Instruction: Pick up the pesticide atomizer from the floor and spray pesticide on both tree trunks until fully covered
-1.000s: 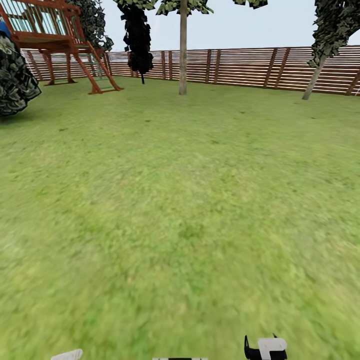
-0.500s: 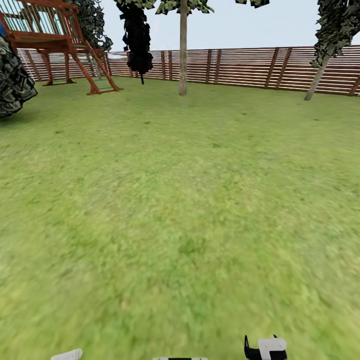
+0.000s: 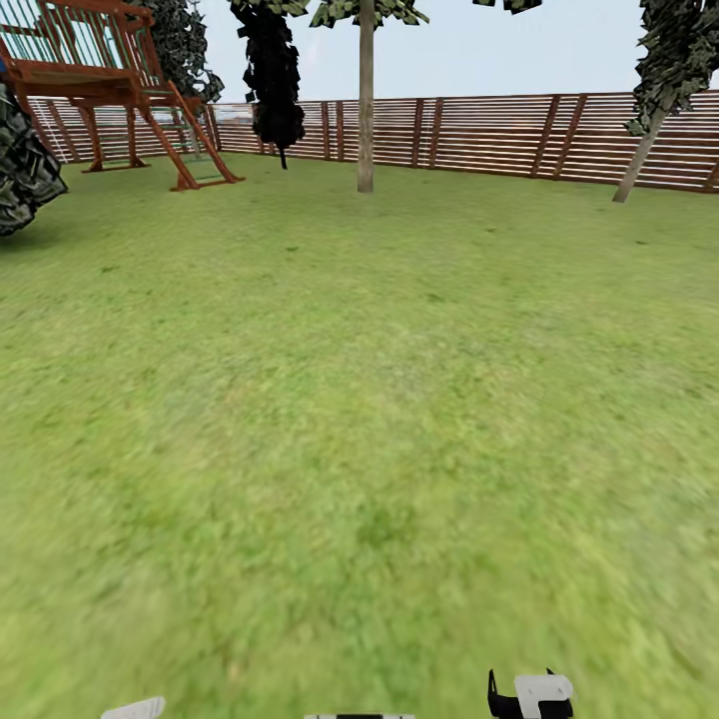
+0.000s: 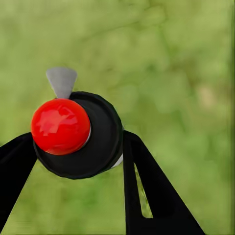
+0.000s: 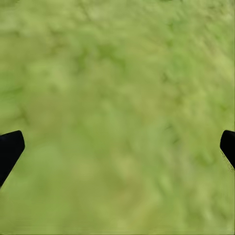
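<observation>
red-capped atomizer (image 4: 73, 134) clamped in left hand (image 4: 78, 156).

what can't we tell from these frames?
- Atomizer body: hidden under its own black cap and red top between the left gripper fingers.
- Right gripper: fingertips cut off at both picture edges, wide apart over blurred grass.
- Straight tree trunk: far off; any pesticide on it too small to see.
- Leaning trunk: foliage cut by the head view's edge.
</observation>
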You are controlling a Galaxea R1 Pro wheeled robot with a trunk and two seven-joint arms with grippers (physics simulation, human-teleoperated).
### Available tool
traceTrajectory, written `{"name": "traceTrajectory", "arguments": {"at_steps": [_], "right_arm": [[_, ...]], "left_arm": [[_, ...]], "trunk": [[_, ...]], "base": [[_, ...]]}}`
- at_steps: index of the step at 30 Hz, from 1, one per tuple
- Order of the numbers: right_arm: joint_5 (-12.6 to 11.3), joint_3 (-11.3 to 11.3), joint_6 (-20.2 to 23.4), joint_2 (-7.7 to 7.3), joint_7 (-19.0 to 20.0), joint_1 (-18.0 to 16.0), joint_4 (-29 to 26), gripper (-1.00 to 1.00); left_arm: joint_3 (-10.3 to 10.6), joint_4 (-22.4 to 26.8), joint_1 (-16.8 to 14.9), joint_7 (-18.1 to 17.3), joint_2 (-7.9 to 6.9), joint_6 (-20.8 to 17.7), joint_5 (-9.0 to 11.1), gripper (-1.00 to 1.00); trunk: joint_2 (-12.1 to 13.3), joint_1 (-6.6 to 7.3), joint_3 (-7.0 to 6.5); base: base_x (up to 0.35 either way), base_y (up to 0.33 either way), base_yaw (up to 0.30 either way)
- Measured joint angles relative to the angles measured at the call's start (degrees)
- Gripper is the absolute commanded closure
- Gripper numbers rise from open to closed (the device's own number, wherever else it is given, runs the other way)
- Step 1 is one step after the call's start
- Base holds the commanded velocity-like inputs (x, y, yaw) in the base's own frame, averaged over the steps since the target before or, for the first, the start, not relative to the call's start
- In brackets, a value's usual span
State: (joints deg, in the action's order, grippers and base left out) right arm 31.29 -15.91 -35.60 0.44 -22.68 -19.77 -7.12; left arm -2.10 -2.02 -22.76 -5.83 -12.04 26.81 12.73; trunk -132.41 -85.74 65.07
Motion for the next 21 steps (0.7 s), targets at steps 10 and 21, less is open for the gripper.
{"name": "traceTrajectory", "arguments": {"at_steps": [10,21], "right_arm": [[0.0,0.0,0.0,0.0,0.0,0.0,0.0,-1.0],[0.0,0.0,0.0,0.0,0.0,0.0,0.0,-1.0]], "left_arm": [[0.0,0.0,0.0,0.02,0.0,0.03,0.02,1.0],[0.0,0.0,0.0,0.02,0.0,0.0,0.02,1.0]], "trunk": [[0.0,0.0,0.0],[0.0,0.0,0.0]], "base": [[0.34,0.0,0.0],[0.34,0.0,0.0]]}}
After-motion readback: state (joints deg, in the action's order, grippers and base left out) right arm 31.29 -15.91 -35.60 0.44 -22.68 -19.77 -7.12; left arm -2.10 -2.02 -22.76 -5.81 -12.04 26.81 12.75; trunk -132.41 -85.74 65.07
